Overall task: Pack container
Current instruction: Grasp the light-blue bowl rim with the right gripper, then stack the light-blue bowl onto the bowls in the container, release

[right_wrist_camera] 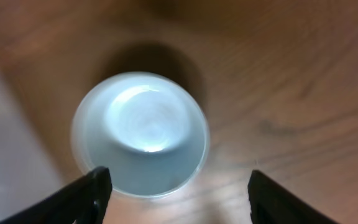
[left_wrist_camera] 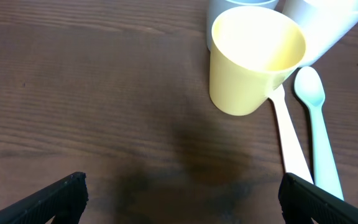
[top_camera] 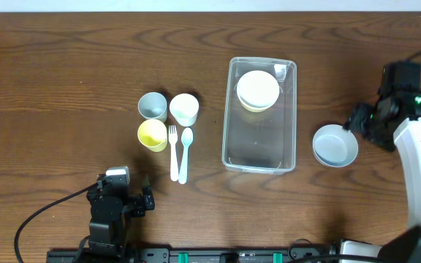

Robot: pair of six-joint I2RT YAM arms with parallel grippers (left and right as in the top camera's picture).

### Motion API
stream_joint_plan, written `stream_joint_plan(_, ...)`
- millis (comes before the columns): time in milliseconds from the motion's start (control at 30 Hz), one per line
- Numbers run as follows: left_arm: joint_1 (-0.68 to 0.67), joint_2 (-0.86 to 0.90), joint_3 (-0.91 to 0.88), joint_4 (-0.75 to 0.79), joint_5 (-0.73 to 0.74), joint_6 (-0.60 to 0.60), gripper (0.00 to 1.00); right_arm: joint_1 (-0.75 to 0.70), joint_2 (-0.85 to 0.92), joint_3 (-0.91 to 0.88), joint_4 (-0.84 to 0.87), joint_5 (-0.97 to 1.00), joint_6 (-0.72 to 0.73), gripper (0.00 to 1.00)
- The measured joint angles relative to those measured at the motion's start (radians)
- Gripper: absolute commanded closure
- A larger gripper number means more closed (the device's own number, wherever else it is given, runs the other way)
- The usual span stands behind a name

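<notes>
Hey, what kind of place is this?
Likely a robotics lab bench: a robot arm at a wooden table, a yellow cup, fork and spoon, and a clear container holding a bowl.

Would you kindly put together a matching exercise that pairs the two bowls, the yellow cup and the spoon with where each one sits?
Things:
1. cream bowl
2. pale blue bowl
3. yellow cup
4. spoon

Places:
A. on the table, right of the container
B. inside the container
C. just left of the fork
D. just right of the fork

Pairs: 1-B, 2-A, 3-C, 4-D
</notes>
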Motion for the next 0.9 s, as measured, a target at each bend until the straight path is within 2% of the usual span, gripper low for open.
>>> stream_joint_plan(133,0.000,0.000,0.000,0.000,0.000,0.000,0.02,-0.065,0.000,-0.193,0.190,-0.013,0.005,0.36)
stream_joint_plan(333,0.000,0.000,0.000,0.000,0.000,0.000,0.02,-0.092,0.000,-0.353,0.356,-0.044,0.009,0.40)
stream_joint_plan(400,0.000,0.000,0.000,0.000,0.000,0.000,0.02,-0.092,0.000,-0.400,0.411,-0.050,0.015,0.54)
stream_joint_plan(433,0.000,0.000,0.000,0.000,0.000,0.000,0.02,-0.092,0.000,-0.420,0.432,-0.053,0.017,0.67)
stream_joint_plan(467,0.000,0.000,0.000,0.000,0.000,0.000,0.02,-0.092,0.000,-0.439,0.447,-0.058,0.022,0.86)
stream_joint_plan(500,0.000,0.000,0.000,0.000,0.000,0.000,0.02,-0.092,0.000,-0.453,0.452,-0.062,0.025,0.99)
stream_joint_plan(700,0.000,0.000,0.000,0.000,0.000,0.000,0.02,-0.093,-0.014,-0.396,0.399,-0.114,0.036,0.99)
stream_joint_plan(900,0.000,0.000,0.000,-0.001,0.000,0.000,0.02,-0.092,-0.080,-0.191,0.225,-0.144,0.029,0.99)
